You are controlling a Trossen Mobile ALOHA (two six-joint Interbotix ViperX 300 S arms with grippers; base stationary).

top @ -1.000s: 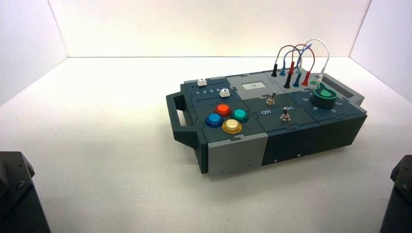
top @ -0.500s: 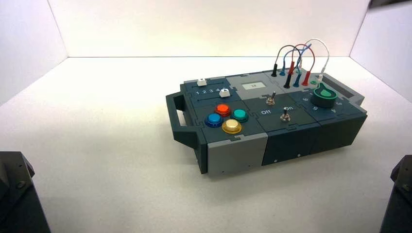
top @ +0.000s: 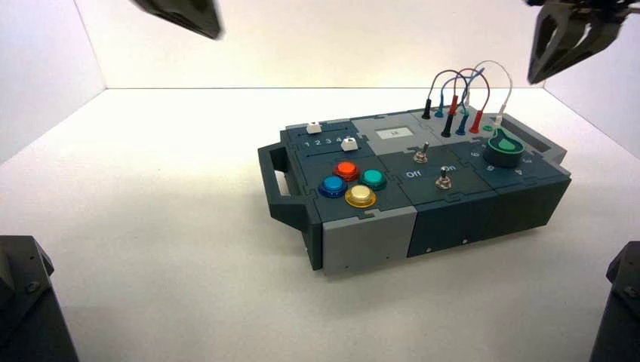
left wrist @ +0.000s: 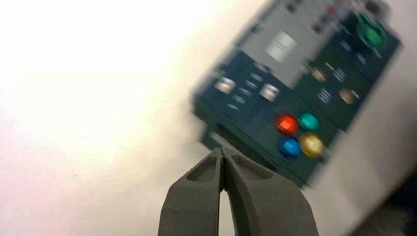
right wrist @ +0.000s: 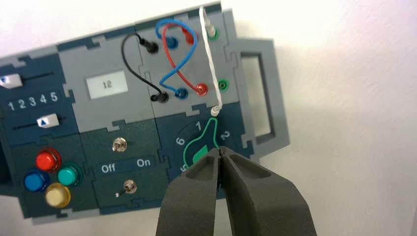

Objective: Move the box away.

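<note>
The left end effector (top: 215, 32) is closed and empty, up high, left of the box (top: 445, 192). The box lies on the tabletop (top: 166, 249). The right end effector (top: 534, 79), closed and empty too, is above the box's right end.

Here we're seeing two matte charcoal-grey grippers, the left gripper (left wrist: 222, 153) showing smooth, flat-faced fingers (left wrist: 194, 206) that are tapering to narrow points, each broadening into a wedge toward its base. The right gripper (right wrist: 221, 152) is matching it in the wrist view, its grey faces catching a soft sheen, a darker inner edge running down the middle. And down at the high view's near corners, black angular arm housings (top: 34, 302) are showing, chamfered at the top, the left one bearing a small round dark screw (top: 32, 287).
</note>
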